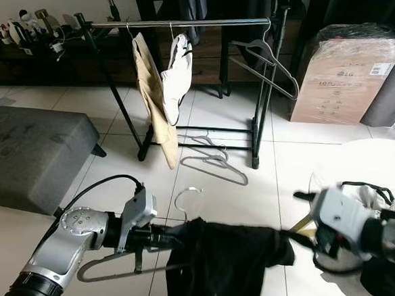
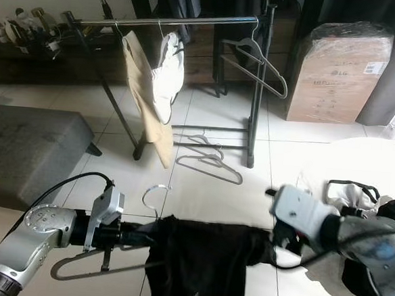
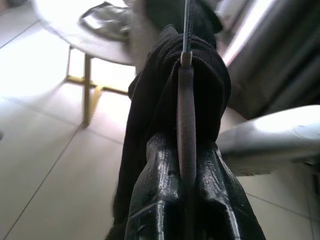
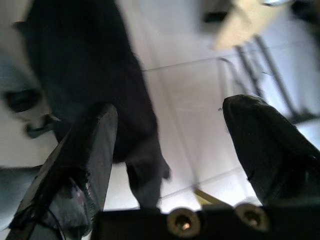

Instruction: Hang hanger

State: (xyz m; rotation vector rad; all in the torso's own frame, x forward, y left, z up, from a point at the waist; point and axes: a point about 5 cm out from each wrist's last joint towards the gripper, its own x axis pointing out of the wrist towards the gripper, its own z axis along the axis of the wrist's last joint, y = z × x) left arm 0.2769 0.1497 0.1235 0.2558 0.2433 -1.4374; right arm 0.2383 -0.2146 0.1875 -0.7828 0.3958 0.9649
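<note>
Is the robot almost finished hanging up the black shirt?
Not yet. Done: the black shirt is partly draped on the gray hanger. In hand: the left claw is shut on that hanger, holding it low above the floor, while the right claw is open beside the shirt. Left: getting the shirt fully onto the hanger, lifting it and hooking it onto the rack's rail, which stands farther ahead across the tiles.

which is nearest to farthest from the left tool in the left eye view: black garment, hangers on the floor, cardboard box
1. Black garment: partly draped on the hanger held by the left tool, right beside it.
2. Hangers on the floor: farther ahead, under the clothes rack.
3. Cardboard box: farthest, back right by the curtain.
</note>
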